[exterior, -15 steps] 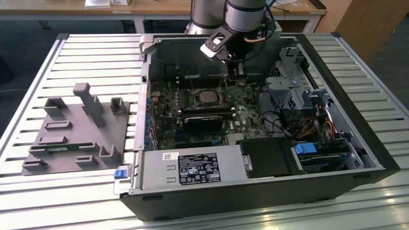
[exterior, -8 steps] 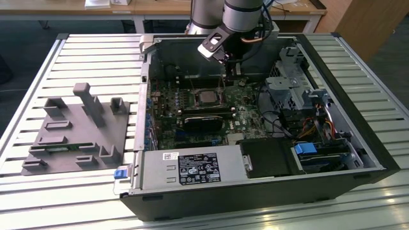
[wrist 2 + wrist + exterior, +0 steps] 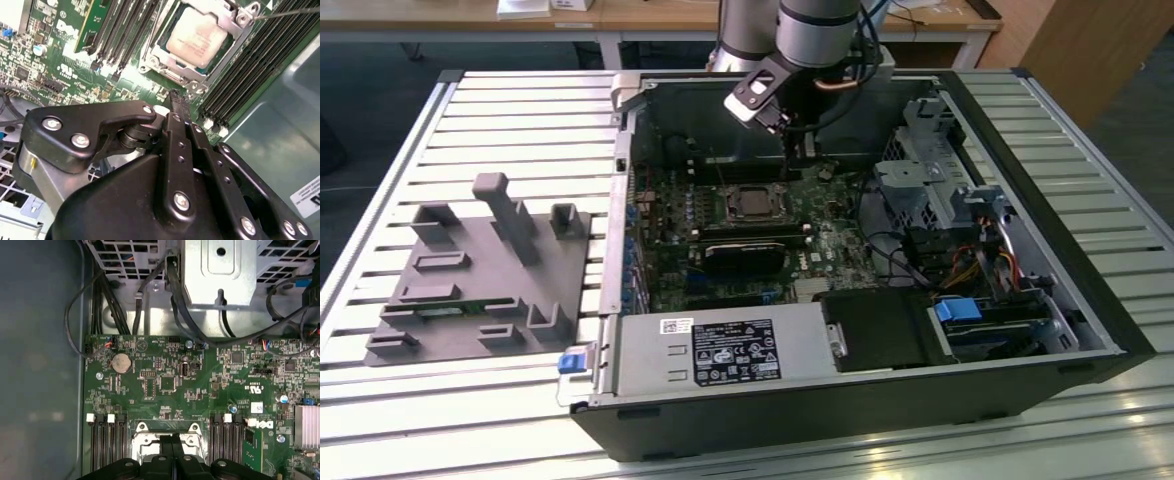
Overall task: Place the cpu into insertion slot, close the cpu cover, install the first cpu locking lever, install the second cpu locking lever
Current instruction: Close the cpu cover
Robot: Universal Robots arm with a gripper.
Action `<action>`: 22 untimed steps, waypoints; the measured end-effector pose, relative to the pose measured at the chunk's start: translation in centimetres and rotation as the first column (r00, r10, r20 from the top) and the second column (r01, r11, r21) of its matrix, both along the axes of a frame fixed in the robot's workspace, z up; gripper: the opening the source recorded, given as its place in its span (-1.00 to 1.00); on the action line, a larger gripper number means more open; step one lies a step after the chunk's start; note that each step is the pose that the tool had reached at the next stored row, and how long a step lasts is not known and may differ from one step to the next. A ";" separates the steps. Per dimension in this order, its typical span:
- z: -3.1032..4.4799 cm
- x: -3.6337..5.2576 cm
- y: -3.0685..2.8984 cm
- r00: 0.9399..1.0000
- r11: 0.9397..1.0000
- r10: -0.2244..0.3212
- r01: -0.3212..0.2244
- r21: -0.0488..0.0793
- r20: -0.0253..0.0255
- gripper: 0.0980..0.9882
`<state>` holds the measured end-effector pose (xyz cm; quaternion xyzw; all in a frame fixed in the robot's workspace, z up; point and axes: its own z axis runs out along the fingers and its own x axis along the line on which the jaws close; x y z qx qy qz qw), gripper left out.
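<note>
The cpu [image 3: 197, 35] lies flat in the insertion slot [image 3: 165, 70], its pale silver top showing. The cpu cover [image 3: 235, 22] sits down around it as a silver frame. A thin wire locking lever [image 3: 287, 12] runs out from the socket's corner; whether it is latched I cannot tell. My gripper [image 3: 175, 97] is shut with nothing between its black fingers, its tips a little above the board beside the socket. In the first wrist view the gripper [image 3: 172, 439] hides the socket's middle. In the exterior view the gripper [image 3: 797, 150] hangs just behind the insertion slot [image 3: 750, 203].
Black memory slots [image 3: 125, 30] flank the socket on both sides. A metal drive cage [image 3: 220, 270] with black cables stands past the board. A power supply [image 3: 707, 350] fills the case front. A grey fixture tray [image 3: 480, 270] lies at the exterior view's left.
</note>
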<state>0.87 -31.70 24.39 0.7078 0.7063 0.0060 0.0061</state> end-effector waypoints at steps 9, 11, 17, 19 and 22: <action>-1.19 -0.53 0.00 1.000 1.000 0.000 0.000 0.000 0.000 -0.98; -1.55 -0.66 0.00 1.000 1.000 0.000 0.000 0.000 0.000 -0.98; -2.09 -2.38 0.00 1.000 1.000 0.000 0.000 0.000 0.000 -0.98; -2.19 -2.98 -0.01 1.000 1.000 0.000 0.000 0.000 0.000 -0.98; -2.43 -3.58 0.00 1.000 1.000 0.000 0.000 0.000 0.000 -0.98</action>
